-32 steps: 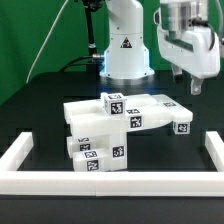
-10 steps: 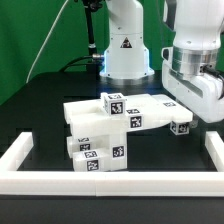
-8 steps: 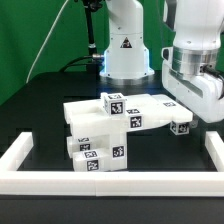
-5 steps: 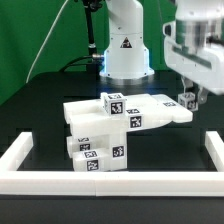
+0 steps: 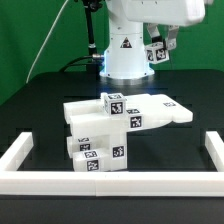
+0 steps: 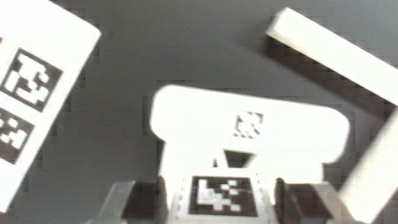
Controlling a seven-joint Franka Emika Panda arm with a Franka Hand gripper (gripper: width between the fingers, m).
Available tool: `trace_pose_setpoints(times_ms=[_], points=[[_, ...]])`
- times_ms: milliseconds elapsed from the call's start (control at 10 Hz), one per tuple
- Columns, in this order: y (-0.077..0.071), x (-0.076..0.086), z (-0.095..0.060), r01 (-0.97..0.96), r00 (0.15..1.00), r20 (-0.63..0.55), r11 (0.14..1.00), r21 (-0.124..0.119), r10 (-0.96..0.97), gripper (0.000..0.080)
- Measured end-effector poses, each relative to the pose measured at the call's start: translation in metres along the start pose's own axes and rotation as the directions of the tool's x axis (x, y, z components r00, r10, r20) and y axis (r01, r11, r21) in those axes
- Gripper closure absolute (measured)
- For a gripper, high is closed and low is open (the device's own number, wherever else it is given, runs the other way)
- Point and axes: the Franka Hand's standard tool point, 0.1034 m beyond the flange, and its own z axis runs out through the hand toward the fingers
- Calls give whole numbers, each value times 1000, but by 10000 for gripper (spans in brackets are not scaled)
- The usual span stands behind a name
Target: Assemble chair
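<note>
The chair parts are white blocks with black-and-white tags. A flat slab [image 5: 152, 108], a tagged block [image 5: 112, 103] and thick leg pieces [image 5: 95, 150] lie clustered at the table's middle. My gripper [image 5: 160, 44] is high above the table on the exterior view's right, shut on a small white tagged chair part [image 5: 157, 54]. In the wrist view the held part [image 6: 222, 188] sits between my fingers [image 6: 143, 198], with my gripper [image 6: 222, 202] closed on its sides. Another tagged part [image 6: 36, 90] lies on the table far below.
A low white border rail [image 5: 110, 182] runs along the front and both sides of the black table, and it also shows in the wrist view [image 6: 338, 55]. The white robot base [image 5: 125, 50] stands behind the parts.
The gripper came down to the small tagged part beside the slab's right end, shut on it and lifted it high, toward the exterior view's left. That spot is now bare.
</note>
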Motion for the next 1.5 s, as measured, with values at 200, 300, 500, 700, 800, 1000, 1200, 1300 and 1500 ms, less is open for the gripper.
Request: trace_pose_setpoints(times_ms=[200,300,500,700,800,1000,1200,1300,1500], points=[[1,-1,4,2,1000,-1,1000,-9,-2,515],[1,-1,5,2,1000,-1,1000,-10,-2,515],[14,18,12,100,995,-7,994,-39,-101,515],[23,54,-3,190,982,-18,982,-21,-190,515],[31,72,-1,236,971,-25,971,-32,-236,515],[39,97,12,287,955,-67,956,-55,-290,515],[41,96,20,301,949,-76,951,-75,-306,515],[43,97,24,302,949,-73,950,-80,-308,515],[46,95,28,304,948,-71,949,-86,-311,515]])
